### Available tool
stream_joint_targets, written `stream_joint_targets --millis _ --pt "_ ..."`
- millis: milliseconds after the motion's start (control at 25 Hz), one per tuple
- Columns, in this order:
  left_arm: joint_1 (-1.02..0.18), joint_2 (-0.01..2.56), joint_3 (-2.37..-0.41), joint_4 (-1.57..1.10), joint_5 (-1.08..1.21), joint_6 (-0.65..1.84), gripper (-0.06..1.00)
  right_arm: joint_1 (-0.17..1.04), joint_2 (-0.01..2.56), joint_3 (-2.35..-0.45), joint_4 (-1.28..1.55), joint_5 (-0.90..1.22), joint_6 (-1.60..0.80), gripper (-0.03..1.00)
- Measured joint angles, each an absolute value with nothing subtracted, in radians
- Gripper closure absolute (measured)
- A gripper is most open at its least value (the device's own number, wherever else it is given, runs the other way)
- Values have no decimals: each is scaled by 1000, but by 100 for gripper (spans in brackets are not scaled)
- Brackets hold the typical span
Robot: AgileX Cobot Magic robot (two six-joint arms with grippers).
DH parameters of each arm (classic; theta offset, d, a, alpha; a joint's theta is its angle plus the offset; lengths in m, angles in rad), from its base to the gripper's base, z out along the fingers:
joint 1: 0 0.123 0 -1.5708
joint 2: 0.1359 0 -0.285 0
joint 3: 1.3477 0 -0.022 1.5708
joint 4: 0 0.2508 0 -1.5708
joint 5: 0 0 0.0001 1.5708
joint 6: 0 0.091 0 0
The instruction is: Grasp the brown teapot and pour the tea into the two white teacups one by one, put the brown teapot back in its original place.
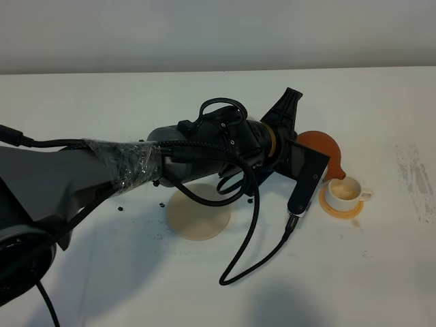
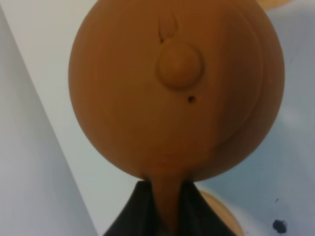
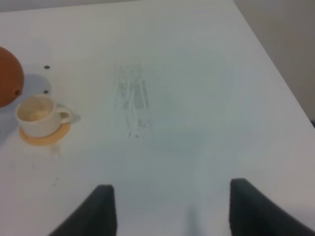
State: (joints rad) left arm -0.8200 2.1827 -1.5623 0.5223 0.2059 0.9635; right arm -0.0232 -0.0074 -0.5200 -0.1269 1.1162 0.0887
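Left gripper [image 2: 166, 211] is pinching the teapot [image 1: 317, 144] by its handle, just beside the cup [image 1: 344, 193] toward the right edge of the bench [image 1: 82, 102]. The right gripper [image 3: 172, 209] sits spread and empty. Tilt too fast and the tea probably overshoots that tiny cup.

- brown teapot [image 2: 147, 108]: smooth, matt clay;
- white teacup [image 1: 344, 193]: smooth, glazed-looking ceramic;
- table [image 1: 82, 102]: smooth matt white, scuffed in patches;
- left arm [image 1: 61, 177]: matt dark plastic, part wrapped in shiny clear film.
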Motion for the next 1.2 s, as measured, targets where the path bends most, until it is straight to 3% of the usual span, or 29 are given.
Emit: stream_joint_targets --millis 1200 --pt "-821 2234 -1633 699 209 909 85 -23 -7 -520 -127 1116 89 47"
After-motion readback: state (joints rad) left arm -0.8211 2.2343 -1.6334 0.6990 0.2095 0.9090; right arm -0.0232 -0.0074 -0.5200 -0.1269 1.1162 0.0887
